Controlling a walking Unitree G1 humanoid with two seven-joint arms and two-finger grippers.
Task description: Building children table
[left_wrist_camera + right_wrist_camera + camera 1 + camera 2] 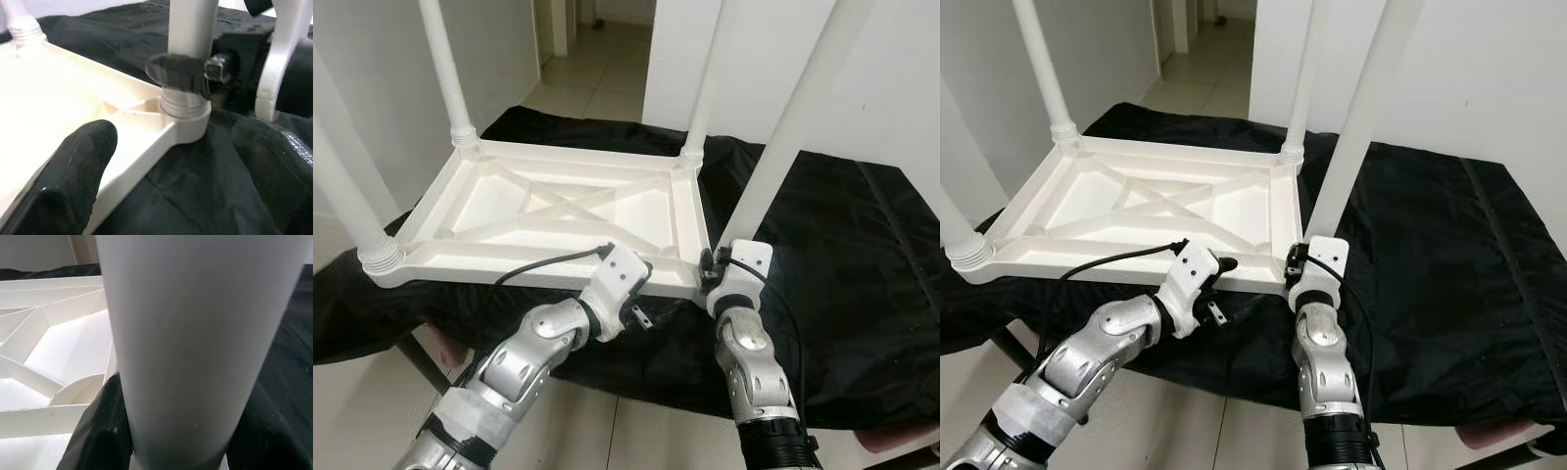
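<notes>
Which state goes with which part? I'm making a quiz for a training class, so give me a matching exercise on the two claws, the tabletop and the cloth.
Things:
1. right claw
2. left claw
3. tabletop
4. black cloth

States:
A. spread under the table parts
B. open, by the near rim
C. lying upside down, ribs showing
D. closed around the near-right leg at its base

Pairs: 1-D, 2-B, 3-C, 4-A

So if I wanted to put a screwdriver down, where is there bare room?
The black cloth right of the upturned table top lies bare. The near corner is crowded: the right end effector grips the leg there, and the left end effector sits beside it.
</notes>
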